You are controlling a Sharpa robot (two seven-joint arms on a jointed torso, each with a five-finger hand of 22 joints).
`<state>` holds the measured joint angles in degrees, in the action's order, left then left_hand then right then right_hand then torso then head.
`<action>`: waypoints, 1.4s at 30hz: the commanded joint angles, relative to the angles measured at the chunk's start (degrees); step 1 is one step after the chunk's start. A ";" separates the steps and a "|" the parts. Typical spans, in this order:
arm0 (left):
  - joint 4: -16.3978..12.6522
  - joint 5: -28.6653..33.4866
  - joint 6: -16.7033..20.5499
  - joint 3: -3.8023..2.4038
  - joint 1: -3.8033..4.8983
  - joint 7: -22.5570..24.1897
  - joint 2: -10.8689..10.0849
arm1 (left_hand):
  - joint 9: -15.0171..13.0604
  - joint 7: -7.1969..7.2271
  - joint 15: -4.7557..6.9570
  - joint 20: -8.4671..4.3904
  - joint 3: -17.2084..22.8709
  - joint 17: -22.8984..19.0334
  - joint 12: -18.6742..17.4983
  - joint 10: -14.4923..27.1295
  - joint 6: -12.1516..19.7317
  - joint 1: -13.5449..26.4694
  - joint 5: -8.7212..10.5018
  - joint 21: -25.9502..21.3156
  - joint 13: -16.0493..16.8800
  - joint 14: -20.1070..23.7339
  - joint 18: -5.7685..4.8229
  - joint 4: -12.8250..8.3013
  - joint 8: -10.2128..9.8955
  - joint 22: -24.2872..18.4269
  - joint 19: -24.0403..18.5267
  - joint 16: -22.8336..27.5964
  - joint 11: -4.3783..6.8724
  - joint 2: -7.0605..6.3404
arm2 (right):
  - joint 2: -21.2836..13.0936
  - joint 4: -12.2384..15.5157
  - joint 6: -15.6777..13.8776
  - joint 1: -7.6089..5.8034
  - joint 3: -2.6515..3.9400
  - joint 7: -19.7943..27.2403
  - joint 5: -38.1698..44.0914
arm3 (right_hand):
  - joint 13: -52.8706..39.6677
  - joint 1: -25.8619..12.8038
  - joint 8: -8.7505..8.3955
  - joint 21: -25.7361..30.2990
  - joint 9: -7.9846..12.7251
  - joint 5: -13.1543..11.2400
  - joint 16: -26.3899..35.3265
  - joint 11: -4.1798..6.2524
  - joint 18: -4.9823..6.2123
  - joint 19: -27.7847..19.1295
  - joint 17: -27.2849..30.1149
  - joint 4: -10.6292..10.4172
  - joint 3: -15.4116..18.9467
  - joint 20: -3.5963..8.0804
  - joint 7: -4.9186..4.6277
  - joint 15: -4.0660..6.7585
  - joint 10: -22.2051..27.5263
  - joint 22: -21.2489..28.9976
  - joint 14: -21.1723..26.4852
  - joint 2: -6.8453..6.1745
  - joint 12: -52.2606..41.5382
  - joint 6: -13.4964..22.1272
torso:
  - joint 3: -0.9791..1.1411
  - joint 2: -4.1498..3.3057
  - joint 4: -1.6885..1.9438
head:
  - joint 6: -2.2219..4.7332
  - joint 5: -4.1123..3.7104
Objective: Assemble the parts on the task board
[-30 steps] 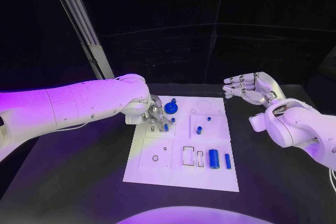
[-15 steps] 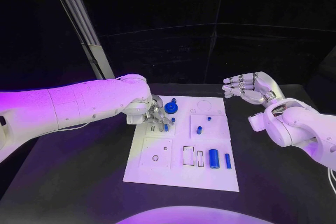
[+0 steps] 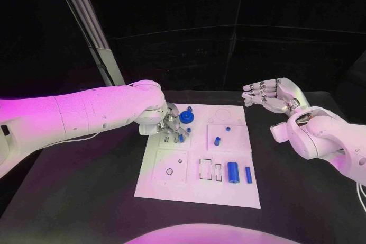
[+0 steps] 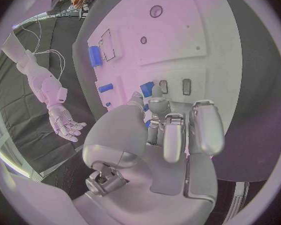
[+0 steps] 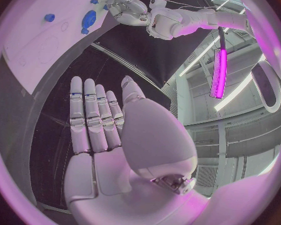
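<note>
Nothing has moved: left hand (image 3: pixel 166 123) fingers pinch a small blue part (image 4: pixel 147 89) on the task board (image 3: pixel 172 186); right hand (image 3: pixel 271 96) hovers, fingers close together.

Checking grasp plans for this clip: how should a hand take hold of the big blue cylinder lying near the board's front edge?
Grip the cylinder across its middle, coming from above. It lies flat on the board with its long axis running front to back, so the fingers can close on its curved sides; a thinner blue rod lies close alongside.

No visible change since earlier
</note>
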<state>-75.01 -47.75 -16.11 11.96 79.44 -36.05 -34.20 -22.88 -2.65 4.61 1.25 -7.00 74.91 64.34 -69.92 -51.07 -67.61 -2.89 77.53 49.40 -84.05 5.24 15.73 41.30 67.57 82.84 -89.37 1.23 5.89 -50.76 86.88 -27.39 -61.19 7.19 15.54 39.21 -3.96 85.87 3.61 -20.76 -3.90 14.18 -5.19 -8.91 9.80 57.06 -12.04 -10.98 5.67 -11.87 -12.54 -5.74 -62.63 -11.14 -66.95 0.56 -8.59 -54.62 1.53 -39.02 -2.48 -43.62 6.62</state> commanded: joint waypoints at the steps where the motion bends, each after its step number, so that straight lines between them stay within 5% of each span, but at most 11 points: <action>1: 0.10 -0.27 -0.87 -0.01 0.03 0.66 0.14 | -0.12 -0.05 0.39 -0.03 0.43 14.49 0.32 -0.13 0.39 -0.77 -0.18 0.14 0.07 -5.80 -1.08 -0.07 0.44 -0.01 0.41 -0.26 0.14 -0.05 | 0.04 0.11 0.46 -0.12 0.05 0.18 -0.17 | 0.06 0.21 -0.05 0.38 0.08 0.39 0.42 -0.07 0.52 0.31 0.09 0.31 -0.03 -0.03 -0.15 -0.36 0.45 0.09 0.08 0.50 0.01 0.10 | -0.03 -0.02 -0.06 | -0.01 -0.09; 13: 0.06 -0.27 -0.68 -0.01 -0.05 0.77 0.28 | -0.30 -0.04 0.40 -0.05 1.53 14.51 0.37 -0.06 0.67 -2.09 -0.19 0.11 0.05 -5.81 -1.08 -0.65 0.81 0.02 0.41 -0.27 0.16 -0.44 | 0.14 -0.01 0.59 -0.11 0.04 0.08 -0.17 | 0.16 0.18 -0.04 0.56 0.07 0.39 0.52 -0.12 0.51 0.26 0.19 0.38 0.03 -0.08 -0.19 -0.42 0.58 0.20 0.20 0.54 0.00 0.16 | -0.05 0.02 0.08 | -0.11 -0.25; 21: 0.14 -0.27 -0.22 -0.01 -0.05 1.37 0.30 | -0.28 0.38 0.73 -0.31 6.65 14.57 -0.01 0.36 1.51 -7.82 -0.50 -0.03 -0.30 -5.82 -1.04 -4.16 0.87 -0.03 0.39 -0.31 0.56 -0.54 | 0.29 -0.18 0.78 -0.11 0.04 -0.07 -0.17 | 0.24 -0.12 -0.04 0.84 0.07 0.39 0.64 -0.20 0.50 0.24 0.34 0.32 0.17 -0.16 -0.28 -0.50 0.72 0.36 0.31 0.69 -0.07 0.26 | -0.05 0.02 0.01 | -0.18 -0.10; 23: 0.11 -0.27 -0.05 -0.01 -0.05 1.58 0.30 | -0.18 0.47 0.81 -0.39 8.07 14.57 -0.24 0.55 1.71 -9.04 -1.21 -0.07 -0.50 -5.82 -1.04 -4.93 0.73 -0.03 0.39 -0.31 0.65 -0.63 | 0.31 -0.20 0.81 -0.11 0.04 -0.10 -0.17 | 0.26 -0.22 -0.05 0.92 0.07 0.41 0.68 -0.23 0.50 0.24 0.39 0.30 0.23 -0.18 -0.31 -0.53 0.77 0.41 0.35 0.73 -0.10 0.31 | -0.06 0.01 0.02 | -0.19 -0.10; 27: 0.03 0.25 0.46 -0.01 -0.06 2.36 0.19 | 0.22 0.60 1.10 -0.71 14.26 14.54 -1.33 1.27 2.67 -14.01 -5.54 -0.29 -1.27 -5.81 -0.97 -8.27 0.07 -0.29 0.31 -0.29 0.87 -0.92 | 0.35 -0.24 0.93 -0.11 0.04 -0.16 -0.17 | 0.27 -0.27 -0.06 0.98 0.07 0.44 0.71 -0.25 0.50 0.24 0.42 0.30 0.26 -0.20 -0.33 -0.55 0.82 0.44 0.38 0.74 -0.11 0.35 | -0.04 0.04 0.03 | -0.23 -0.10; 29: -0.12 0.64 0.91 -0.01 -0.07 2.89 -0.02 | 0.24 0.16 0.90 -0.62 18.59 14.54 -1.89 1.26 2.98 -14.73 -6.31 -0.44 -1.70 -5.81 -0.98 -9.32 0.06 -0.45 0.26 -0.29 0.50 -2.12 | 0.38 -0.25 1.00 -0.11 0.04 -0.19 -0.17 | 0.30 -0.67 -0.05 1.24 0.07 0.55 0.80 -0.33 0.50 0.26 0.56 0.17 0.44 -0.28 -0.40 -0.63 0.98 0.60 0.47 0.92 -0.21 0.50 | -0.02 0.02 0.03 | -0.15 -0.13; 30: -0.24 0.78 1.23 -0.01 -0.07 3.17 -0.16 | 0.09 -0.30 0.55 -0.42 23.25 14.54 -2.23 0.88 2.82 -13.04 -6.23 -0.48 -2.06 -5.81 -0.98 -9.01 0.43 -0.40 0.29 -0.29 -0.22 -3.75 | 0.40 -0.26 1.04 -0.11 0.04 -0.20 -0.17 | 0.31 -0.80 -0.05 1.31 0.07 0.59 0.82 -0.35 0.50 0.27 0.60 0.12 0.50 -0.30 -0.42 -0.65 1.03 0.64 0.49 0.98 -0.24 0.54 | -0.01 0.02 0.02 | -0.15 -0.12; 32: -0.44 0.93 1.77 -0.01 -0.07 3.59 -0.42 | -0.22 -0.67 0.32 -0.38 30.31 14.54 -2.33 0.47 2.95 -10.86 -6.12 -0.58 -2.29 -5.81 -0.86 -9.72 1.02 -0.40 0.30 -0.30 0.42 -7.02 | 0.41 -0.28 1.09 -0.11 0.04 -0.19 -0.17 | 0.31 -0.89 -0.06 1.39 0.07 0.62 0.85 -0.37 0.50 0.28 0.65 0.09 0.55 -0.32 -0.44 -0.67 1.09 0.69 0.53 1.04 -0.26 0.59 | -0.02 0.02 0.07 | -0.15 -0.16; 35: -0.93 1.09 2.75 -0.01 -0.08 4.23 -0.96 | -0.55 -0.07 0.20 -0.22 35.13 14.58 -2.20 0.11 3.00 -9.36 -6.16 -0.60 -2.27 -5.82 -0.93 -10.48 1.60 -0.33 0.33 -0.32 0.39 -8.50 | 0.42 -0.35 1.14 -0.11 0.04 -0.20 -0.17 | 0.32 -0.97 -0.07 1.47 0.08 0.65 0.89 -0.40 0.50 0.27 0.69 0.08 0.60 -0.35 -0.47 -0.70 1.18 0.74 0.58 1.07 -0.28 0.67 | -0.02 0.08 0.15 | -0.20 -0.21; 36: -1.30 1.14 3.33 -0.01 -0.08 4.48 -1.32 | -0.84 -0.43 0.43 -0.10 38.03 14.59 -2.12 -0.08 3.15 -7.60 -5.89 -0.63 -2.29 -5.83 -0.97 -11.09 2.09 -0.28 0.36 -0.33 0.44 -10.16 | 0.40 -0.38 1.17 -0.11 0.04 -0.20 -0.17 | 0.33 -1.01 -0.09 1.53 0.09 0.66 0.92 -0.42 0.49 0.26 0.72 0.08 0.63 -0.37 -0.49 -0.72 1.24 0.77 0.63 1.08 -0.28 0.72 | -0.04 0.09 0.16 | -0.23 -0.13; 42: -2.73 1.21 5.10 -0.01 -0.08 4.87 -2.66 | -1.41 -0.25 0.47 -0.15 42.73 14.61 -1.89 -0.52 3.26 -5.01 -5.75 -0.59 -2.21 -5.83 -0.98 -12.36 3.07 -0.06 0.45 -0.34 0.25 -11.29 | 0.36 -0.52 1.23 -0.11 0.04 -0.17 -0.17 | 0.34 -1.09 -0.10 1.66 0.09 0.68 0.97 -0.47 0.49 0.24 0.79 0.09 0.70 -0.40 -0.53 -0.76 1.37 0.85 0.71 1.10 -0.31 0.85 | -0.04 0.09 0.19 | -0.22 0.04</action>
<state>-77.34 -47.09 -13.36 11.97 79.30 -32.67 -36.67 -24.27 -3.00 5.22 0.90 24.86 74.91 62.12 -70.08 -48.14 -73.05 -8.86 77.26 47.19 -83.83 5.25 13.83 44.19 67.46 83.19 -89.37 1.35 -5.45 -50.40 86.33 -26.66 -61.18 7.19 15.12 39.19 -3.70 85.12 3.61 -19.44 -3.90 14.65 -4.52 -9.32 9.79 57.26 -11.33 -10.97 5.97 -12.08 -12.95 -6.36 -61.80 -10.38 -66.33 1.31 -8.59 -54.21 1.48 -38.95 -2.33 -43.86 6.55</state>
